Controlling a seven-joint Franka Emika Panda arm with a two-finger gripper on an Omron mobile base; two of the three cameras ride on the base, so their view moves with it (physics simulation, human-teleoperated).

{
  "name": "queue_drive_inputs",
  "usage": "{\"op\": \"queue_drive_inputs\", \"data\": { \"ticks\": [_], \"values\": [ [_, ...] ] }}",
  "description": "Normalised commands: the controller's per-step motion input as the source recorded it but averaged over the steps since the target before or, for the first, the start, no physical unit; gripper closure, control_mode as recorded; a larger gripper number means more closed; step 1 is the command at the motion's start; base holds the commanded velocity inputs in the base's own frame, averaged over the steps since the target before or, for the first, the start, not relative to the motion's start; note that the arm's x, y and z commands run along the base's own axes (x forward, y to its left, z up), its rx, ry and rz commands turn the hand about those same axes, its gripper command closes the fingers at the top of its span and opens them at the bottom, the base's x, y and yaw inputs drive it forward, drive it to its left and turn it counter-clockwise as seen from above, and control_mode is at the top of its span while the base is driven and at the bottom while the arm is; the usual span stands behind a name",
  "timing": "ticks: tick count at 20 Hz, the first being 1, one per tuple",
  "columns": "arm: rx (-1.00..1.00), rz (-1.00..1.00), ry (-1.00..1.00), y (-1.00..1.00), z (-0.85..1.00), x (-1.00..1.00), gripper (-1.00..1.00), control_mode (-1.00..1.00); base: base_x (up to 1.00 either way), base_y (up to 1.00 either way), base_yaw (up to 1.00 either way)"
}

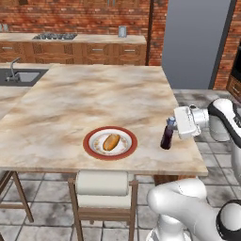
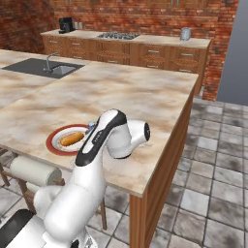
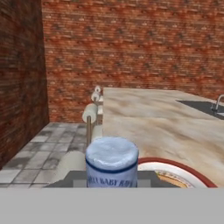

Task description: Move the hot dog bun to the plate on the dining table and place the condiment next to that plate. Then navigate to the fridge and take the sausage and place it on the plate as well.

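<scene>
bun (image 1: 111,141) on plate (image 1: 93,136), condiment (image 1: 166,137) to its right.

Background fixtures. A steel sink (image 1: 21,76) with a curved faucet (image 1: 13,67) is set into the marble counter (image 1: 9,96) at left. Along the brick wall (image 1: 70,16), wooden drawer cabinets (image 2: 145,54) carry a gas cooktop (image 1: 54,36), a small metal canister (image 1: 122,31) and a black coffee machine (image 2: 66,24). A cushioned wooden chair (image 1: 102,195) stands on the grey tiled floor (image 2: 213,193).
</scene>
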Motion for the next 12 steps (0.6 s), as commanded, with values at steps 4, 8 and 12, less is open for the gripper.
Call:
{"op": "queue_drive_inputs", "data": {
  "ticks": [4, 8, 12],
  "values": [
    [0.00, 0.10, 0.00, 0.00, -0.42, 0.56, 1.00, -1.00, 0.00, 0.00, 0.00],
    [-0.01, 0.08, 0.00, 0.01, -0.48, 0.53, 1.00, -1.00, 0.00, 0.00, 0.00],
    [-0.03, 0.06, 0.00, 0.06, -0.51, 0.44, 1.00, -1.00, 0.00, 0.00, 0.00]
  ]
}}
